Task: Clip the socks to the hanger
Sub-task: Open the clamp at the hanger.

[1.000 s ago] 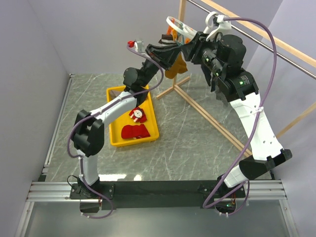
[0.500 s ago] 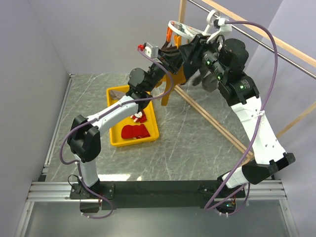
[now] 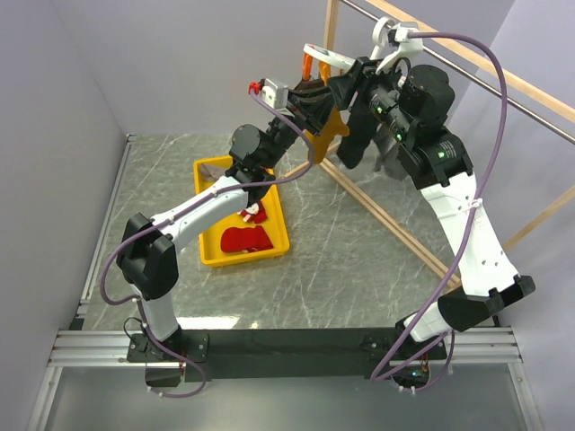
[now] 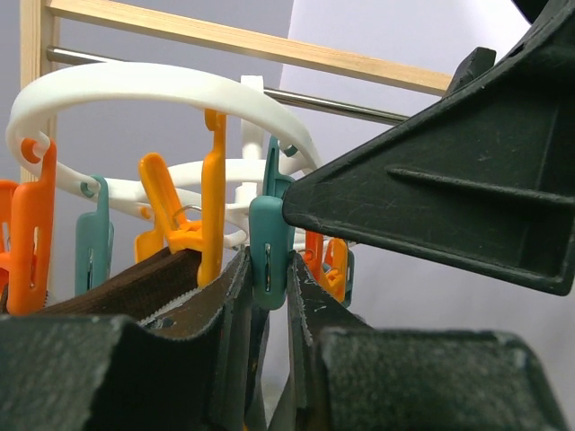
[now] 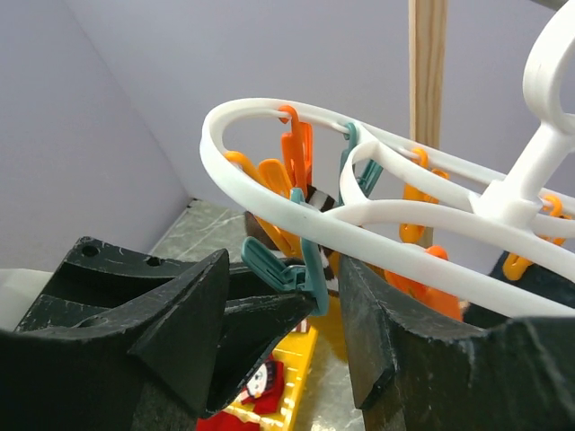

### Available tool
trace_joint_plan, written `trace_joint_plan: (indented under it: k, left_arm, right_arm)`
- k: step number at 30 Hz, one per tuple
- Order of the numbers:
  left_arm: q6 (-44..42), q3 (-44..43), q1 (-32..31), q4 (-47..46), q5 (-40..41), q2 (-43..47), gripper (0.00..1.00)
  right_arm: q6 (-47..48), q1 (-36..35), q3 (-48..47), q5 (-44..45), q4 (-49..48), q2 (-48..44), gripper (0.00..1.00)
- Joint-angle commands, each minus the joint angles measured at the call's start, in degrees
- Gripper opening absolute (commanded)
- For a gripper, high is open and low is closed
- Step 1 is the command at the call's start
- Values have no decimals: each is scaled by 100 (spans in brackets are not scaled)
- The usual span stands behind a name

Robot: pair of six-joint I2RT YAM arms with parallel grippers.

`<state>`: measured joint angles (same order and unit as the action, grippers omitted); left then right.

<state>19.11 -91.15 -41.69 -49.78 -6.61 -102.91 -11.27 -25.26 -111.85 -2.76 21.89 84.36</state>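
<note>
The white hanger point(image 3: 320, 52) hangs from the metal rod, with orange and teal clips; it also shows in the left wrist view point(image 4: 171, 81) and the right wrist view point(image 5: 269, 135). My left gripper point(image 3: 314, 95) is raised to it and shut on a teal clip point(image 4: 268, 256), also seen in the right wrist view point(image 5: 304, 268). My right gripper point(image 5: 283, 269) is open, with its fingers on either side of that clip and the left finger. A mustard sock point(image 3: 331, 126) hangs from the hanger. A brown striped cuff point(image 4: 126, 292) lies beside my left jaw. Red socks point(image 3: 247, 239) lie in the bin.
A yellow bin point(image 3: 212, 171) stands on the marble table under the left arm. The wooden frame point(image 3: 377, 211) with its metal rod point(image 3: 539, 117) runs along the right side. Grey walls close in the left and back.
My left gripper stayed up at the hanger's clips. My right gripper opened a little wider around the same clip. The mustard sock stays hanging.
</note>
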Motion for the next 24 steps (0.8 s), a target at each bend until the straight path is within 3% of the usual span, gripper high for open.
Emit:
trace_joint_plan:
  k: [1,14,24]
  left_arm:
    - [-110,-25,-23,-120,-15,333,14]
    - [-154,1,-23,-76,-51,404,14]
    - [-197,54,-32,-137,-33,448,13]
  right_arm:
    - [204,-32,-127,-154,-228,-42,58]
    - [423,-41,-74,-664,-264,37,58]
    - [722,-67,-135,-462,-203,125,57]
